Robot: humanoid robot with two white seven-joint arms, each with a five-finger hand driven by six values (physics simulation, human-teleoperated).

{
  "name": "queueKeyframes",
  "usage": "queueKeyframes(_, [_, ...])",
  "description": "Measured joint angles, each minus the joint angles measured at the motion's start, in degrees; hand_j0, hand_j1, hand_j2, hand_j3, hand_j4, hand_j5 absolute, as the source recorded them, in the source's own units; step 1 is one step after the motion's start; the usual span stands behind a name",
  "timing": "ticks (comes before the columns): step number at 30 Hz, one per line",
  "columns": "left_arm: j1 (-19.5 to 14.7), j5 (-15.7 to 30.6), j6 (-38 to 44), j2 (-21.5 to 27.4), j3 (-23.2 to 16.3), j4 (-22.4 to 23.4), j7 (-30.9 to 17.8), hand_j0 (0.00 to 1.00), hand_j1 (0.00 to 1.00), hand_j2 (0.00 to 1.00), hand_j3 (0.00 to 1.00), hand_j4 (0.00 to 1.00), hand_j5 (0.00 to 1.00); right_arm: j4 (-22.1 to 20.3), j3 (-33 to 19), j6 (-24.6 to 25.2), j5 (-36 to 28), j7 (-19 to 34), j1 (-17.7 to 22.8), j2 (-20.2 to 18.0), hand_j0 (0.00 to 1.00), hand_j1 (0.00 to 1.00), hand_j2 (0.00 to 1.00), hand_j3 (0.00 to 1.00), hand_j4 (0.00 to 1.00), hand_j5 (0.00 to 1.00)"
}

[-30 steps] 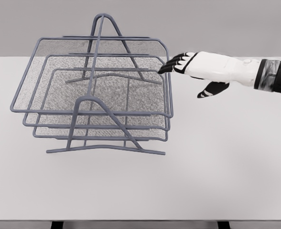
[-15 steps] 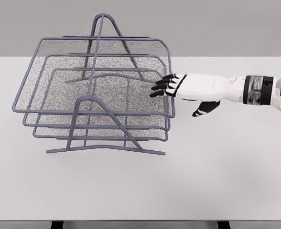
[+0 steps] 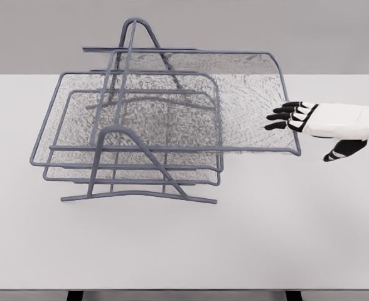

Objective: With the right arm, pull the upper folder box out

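A grey wire rack point(image 3: 139, 194) holds three mesh folder boxes stacked in tiers. The upper folder box point(image 3: 247, 94) sticks out far to the right of the rack, and its right rim reaches to my fingers. My right hand point(image 3: 300, 125) comes in from the right edge at that rim. Its black fingers point(image 3: 283, 116) are hooked over the rim onto the mesh, while the thumb point(image 3: 342, 150) hangs apart, lower right. The middle box point(image 3: 59, 106) and lower box point(image 3: 134, 180) sit inside the rack.
The rack stands on a white table point(image 3: 266, 238), left of centre. The table's front edge runs along the bottom of the view, and a plain grey wall rises behind it.
The upper folder box has slid well to the right out of the rack. My right hand moved down onto its right rim and drew back to the right with it.
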Motion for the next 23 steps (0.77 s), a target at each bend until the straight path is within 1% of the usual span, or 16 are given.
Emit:
queueKeyframes(1, [0.0,0.0,0.0,0.0,0.0,0.0,0.0,1.00,1.00,1.00,1.00,1.00,1.00,0.1,-0.1,-0.5,-0.1,0.2,0.0,-1.7,1.00,1.00,1.00,1.00,1.00,1.00])
queueKeyframes(3, [0.0,0.0,0.0,0.0,0.0,0.0,0.0,1.00,1.00,1.00,1.00,1.00,1.00,0.2,-0.4,-1.1,0.1,0.5,0.0,-3.8,1.00,1.00,1.00,1.00,1.00,1.00])
queueKeyframes(5, [0.0,0.0,0.0,0.0,0.0,0.0,0.0,1.00,1.00,1.00,1.00,1.00,1.00,0.2,-1.9,-2.1,-1.9,1.0,0.1,-6.0,1.00,1.00,1.00,1.00,1.00,1.00])
queueKeyframes(6, [0.0,0.0,0.0,0.0,0.0,0.0,0.0,1.00,1.00,1.00,1.00,1.00,1.00,0.2,-2.9,-2.4,-2.9,1.2,0.2,-6.5,1.00,1.00,1.00,1.00,1.00,1.00])
queueKeyframes(7, [0.0,0.0,0.0,0.0,0.0,0.0,0.0,1.00,1.00,1.00,1.00,1.00,1.00,0.2,-4.7,-2.7,-4.2,1.3,0.3,-6.0,1.00,1.00,1.00,1.00,1.00,1.00])
queueKeyframes(11, [0.0,0.0,0.0,0.0,0.0,0.0,0.0,1.00,1.00,1.00,1.00,1.00,1.00,0.2,-14.2,-2.7,-9.5,1.5,0.4,-1.2,1.00,1.00,1.00,1.00,1.00,1.00])
queueKeyframes(13, [0.0,0.0,0.0,0.0,0.0,0.0,0.0,1.00,1.00,1.00,1.00,1.00,1.00,0.1,-17.3,-2.4,-12.5,1.5,0.6,-1.2,1.00,1.00,1.00,1.00,1.00,1.00])
queueKeyframes(14, [0.0,0.0,0.0,0.0,0.0,0.0,0.0,1.00,1.00,1.00,1.00,1.00,1.00,-0.1,-17.9,-2.3,-13.4,1.6,4.0,-0.9,1.00,1.00,1.00,1.00,1.00,1.00])
queueKeyframes(16, [0.0,0.0,0.0,0.0,0.0,0.0,0.0,1.00,1.00,1.00,1.00,1.00,1.00,-0.6,-17.8,-2.5,-14.7,1.6,3.8,0.0,1.00,1.00,1.00,1.00,1.00,1.00])
queueKeyframes(17, [0.0,0.0,0.0,0.0,0.0,0.0,0.0,1.00,1.00,1.00,1.00,1.00,1.00,-0.7,-17.4,-2.7,-15.0,1.6,3.6,1.5,1.00,1.00,1.00,1.00,1.00,1.00])
queueKeyframes(18, [-0.3,0.0,0.0,0.0,0.0,-0.1,0.0,1.00,1.00,1.00,1.00,1.00,1.00,-0.8,-16.9,-2.8,-15.2,1.6,2.2,3.0,1.00,1.00,1.00,1.00,1.00,1.00])
queueKeyframes(20, [-0.2,0.0,0.0,0.0,0.0,-0.2,0.0,1.00,1.00,1.00,1.00,1.00,1.00,-1.0,-15.7,-3.0,-15.5,1.6,1.1,5.9,1.00,1.00,1.00,1.00,1.00,1.00])
queueKeyframes(22, [-0.2,-0.1,0.1,0.0,0.0,-0.3,0.0,1.00,1.00,1.00,1.00,1.00,1.00,-1.0,-13.4,-2.9,-15.7,1.6,-1.9,8.7,1.00,1.00,1.00,1.00,1.00,1.00])
queueKeyframes(23, [-0.3,-0.1,0.1,0.0,-0.1,-0.3,0.0,1.00,1.00,1.00,1.00,1.00,1.00,-1.0,-11.9,-2.7,-15.7,1.6,-2.3,10.1,1.00,1.00,1.00,1.00,1.00,1.00])
